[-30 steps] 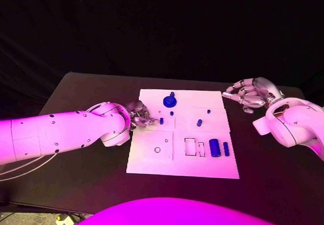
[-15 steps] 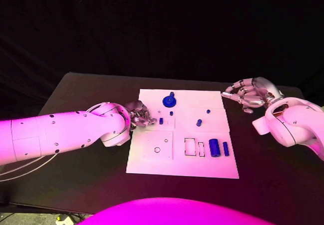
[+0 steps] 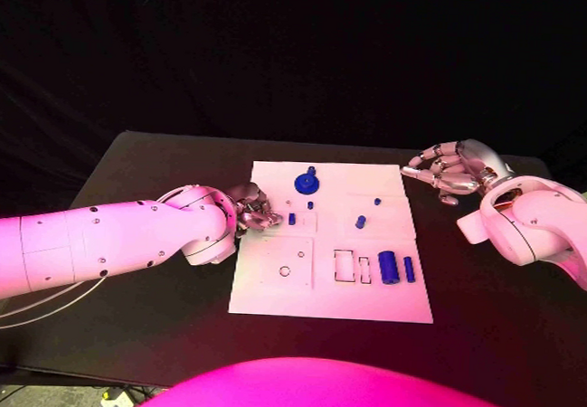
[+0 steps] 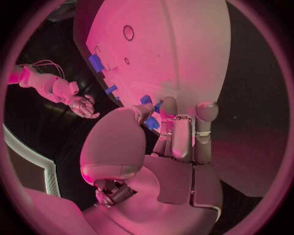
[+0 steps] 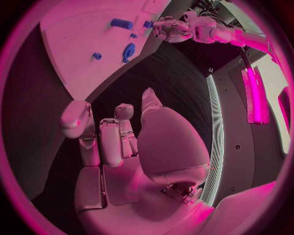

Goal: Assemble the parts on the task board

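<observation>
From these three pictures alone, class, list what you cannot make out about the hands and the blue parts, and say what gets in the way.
- Left hand, head view: the camera looks down on the fingertips, so contact with the small blue part is unclear.
- Left wrist view: the fingers overlap that blue part; a grip cannot be confirmed.
- Right hand, head view: its palm side faces away.
- Small pegs on the task board: too small to tell their shape.

Head cam looks down; 2 wrist cams share task board (image 3: 333, 260)
</observation>
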